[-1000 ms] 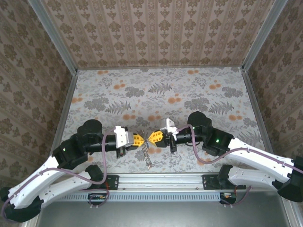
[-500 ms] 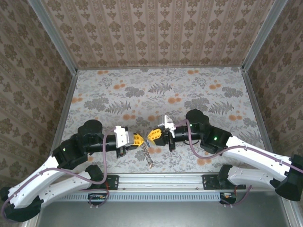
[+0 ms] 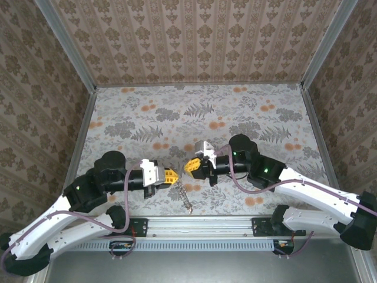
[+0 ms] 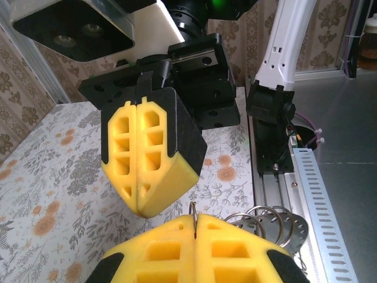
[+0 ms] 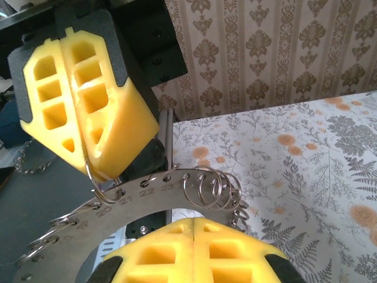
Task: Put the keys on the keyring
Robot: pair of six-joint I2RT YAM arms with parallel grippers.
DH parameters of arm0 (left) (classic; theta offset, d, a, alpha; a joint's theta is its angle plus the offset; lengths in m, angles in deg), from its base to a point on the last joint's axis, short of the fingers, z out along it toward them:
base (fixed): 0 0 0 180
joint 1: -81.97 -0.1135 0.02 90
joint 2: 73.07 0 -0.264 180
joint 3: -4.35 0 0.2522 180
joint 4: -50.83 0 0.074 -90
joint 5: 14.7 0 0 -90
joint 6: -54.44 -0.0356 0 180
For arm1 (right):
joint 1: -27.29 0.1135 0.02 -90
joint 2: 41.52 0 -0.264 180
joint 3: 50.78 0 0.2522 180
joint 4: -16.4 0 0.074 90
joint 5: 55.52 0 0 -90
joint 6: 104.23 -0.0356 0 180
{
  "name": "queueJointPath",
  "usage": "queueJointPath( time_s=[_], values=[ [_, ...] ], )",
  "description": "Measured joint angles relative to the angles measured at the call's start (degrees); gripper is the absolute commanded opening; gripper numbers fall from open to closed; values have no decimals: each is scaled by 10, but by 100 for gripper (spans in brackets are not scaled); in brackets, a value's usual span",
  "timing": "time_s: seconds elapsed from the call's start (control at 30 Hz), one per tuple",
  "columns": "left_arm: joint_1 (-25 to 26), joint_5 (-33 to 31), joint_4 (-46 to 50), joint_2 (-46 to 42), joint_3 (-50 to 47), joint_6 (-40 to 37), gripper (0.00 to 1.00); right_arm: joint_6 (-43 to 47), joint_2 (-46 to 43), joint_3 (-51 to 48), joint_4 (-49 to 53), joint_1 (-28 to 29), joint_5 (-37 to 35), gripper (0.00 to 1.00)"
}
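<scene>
Threading step: both grippers clenched, tips near but apart.
Left gripper (image 3: 174, 175) pinches a wire loop of the keyring (image 3: 185, 196), which dangles above the bench (image 3: 247, 118) near its front edge, with the numbered strip (image 5: 150, 187) and split rings (image 5: 212, 188) hanging off it. Right gripper (image 3: 189, 167) clenched; can't tell if it carries a key. Suggest: hold the loop steady, close in slowly, and line up with the ring's gap before pushing.

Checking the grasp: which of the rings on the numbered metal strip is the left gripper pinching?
The lone ring near the 20 mark, caught in the left gripper at its yellow tip. The other rings hang bunched further along the metal strip.
</scene>
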Motion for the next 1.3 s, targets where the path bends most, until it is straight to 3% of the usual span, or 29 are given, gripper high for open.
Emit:
queueJointPath(
  time_s=[0.17, 0.2, 0.3, 0.4, 0.57, 0.73, 0.93, 1.1, 1.3],
  values=[
    [0, -3, 0, 0, 0, 0, 0, 2, -26, -9, -4, 0, 0, 0],
    [0, -7, 0, 0, 0, 0, 0, 3, -26, -9, -2, 0, -2, 6],
    [0, -35, 1, 1, 0, 0, 0, -3, -22, -8, 10, -14, -10, 39],
    [0, -75, 2, 1, 0, 3, 0, -22, -4, -9, 14, -57, -15, 63],
    [-1, -170, 6, -15, 0, 24, 0, -44, 40, -20, 75, -87, -42, 83],
    [-27, -254, 18, -32, -2, 48, 0, -55, 61, -31, 148, -71, -50, 89],
    [-132, -314, 41, -30, -3, 86, 0, -65, 119, -39, 165, 0, -52, 89],
    [-261, -316, 64, -24, -3, 127, 0, -62, 183, -30, 160, 61, -39, 82],
    [-376, -284, 76, -1, -3, 160, 0, -63, 276, 27, 152, 123, -43, 77]
  ],
)
